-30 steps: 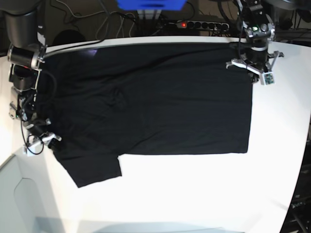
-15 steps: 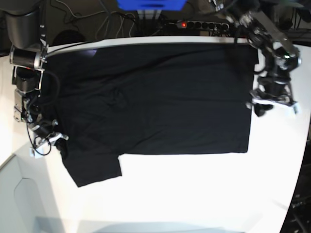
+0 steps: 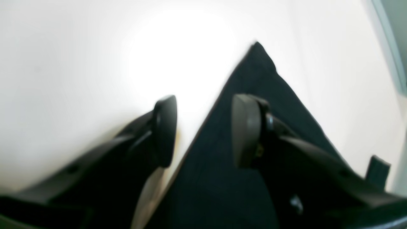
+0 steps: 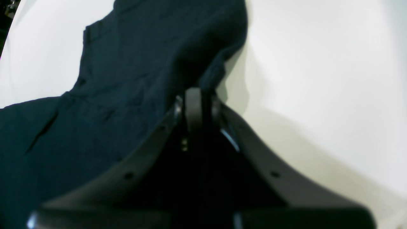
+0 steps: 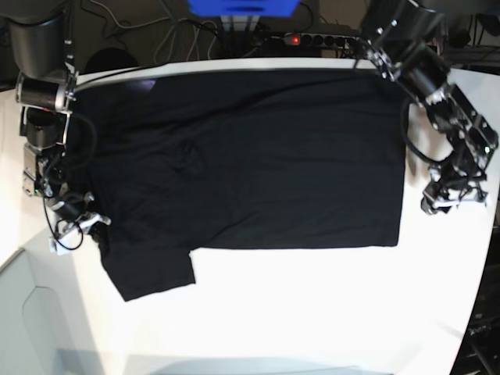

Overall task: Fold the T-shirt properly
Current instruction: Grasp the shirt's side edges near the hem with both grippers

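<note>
The black T-shirt (image 5: 242, 156) lies spread flat on the white table (image 5: 312, 312), plain side up, with one sleeve (image 5: 152, 273) at the front left. My right gripper (image 5: 78, 226) is at the shirt's left edge. In the right wrist view the gripper (image 4: 197, 108) is shut on a fold of the T-shirt (image 4: 127, 79). My left gripper (image 5: 447, 201) is just off the shirt's right edge. In the left wrist view the gripper (image 3: 203, 130) is open and empty, with the edge of the T-shirt (image 3: 254, 82) running under it to a corner.
A power strip (image 5: 312, 39) and cables lie behind the table's back edge, beside a blue object (image 5: 242, 6). The table's edge drops off at the front left (image 5: 31, 312). Bare white table lies in front of the shirt.
My left arm has swung from the shirt's back right corner forward along its right edge. My right gripper has shifted slightly and now holds the left edge.
</note>
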`<state>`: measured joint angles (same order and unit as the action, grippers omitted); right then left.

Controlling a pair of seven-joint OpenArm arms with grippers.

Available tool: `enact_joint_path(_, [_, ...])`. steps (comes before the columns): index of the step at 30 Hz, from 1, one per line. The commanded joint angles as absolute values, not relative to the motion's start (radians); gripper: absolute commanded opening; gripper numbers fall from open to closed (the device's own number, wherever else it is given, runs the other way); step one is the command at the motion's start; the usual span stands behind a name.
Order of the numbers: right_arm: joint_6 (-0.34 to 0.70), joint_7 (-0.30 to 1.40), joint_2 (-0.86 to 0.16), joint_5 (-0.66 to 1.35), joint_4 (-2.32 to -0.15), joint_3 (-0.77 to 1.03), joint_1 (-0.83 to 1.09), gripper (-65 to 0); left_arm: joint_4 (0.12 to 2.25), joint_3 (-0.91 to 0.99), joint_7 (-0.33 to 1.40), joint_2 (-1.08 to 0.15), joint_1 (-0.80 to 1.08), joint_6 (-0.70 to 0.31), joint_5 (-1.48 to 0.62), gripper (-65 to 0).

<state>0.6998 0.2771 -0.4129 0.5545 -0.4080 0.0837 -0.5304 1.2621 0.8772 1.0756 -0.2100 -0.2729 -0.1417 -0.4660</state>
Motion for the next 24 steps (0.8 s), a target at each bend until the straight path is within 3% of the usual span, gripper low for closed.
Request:
enact_joint_path(1, [0.698,0.326,-0.423,0.513,-0.409,0.081,-0.536,-65.0,1.237,0.874,1.05,-0.236,-0.315,-0.147,-0.483,-37.1])
enact_joint_path(7, [0.698,0.326,-0.423,0.513,-0.409,0.081,-0.538,-65.0,0.923,0.866,0.938,-0.314,-0.437,-0.147,-0.476,-37.0])
enact_joint_path(13, [0.698,0.326,-0.423,0.513,-0.409,0.081,-0.538,-65.0,0.662,0.728,0.773,-0.369,-0.506,-0.143,-0.483,-37.0])
enact_joint_path(24, [0.698,0.326,-0.414,0.513,-0.409,0.079,-0.55,-65.0,0.573,0.653,0.713,-0.285,-0.522,-0.139,-0.478,-37.0])
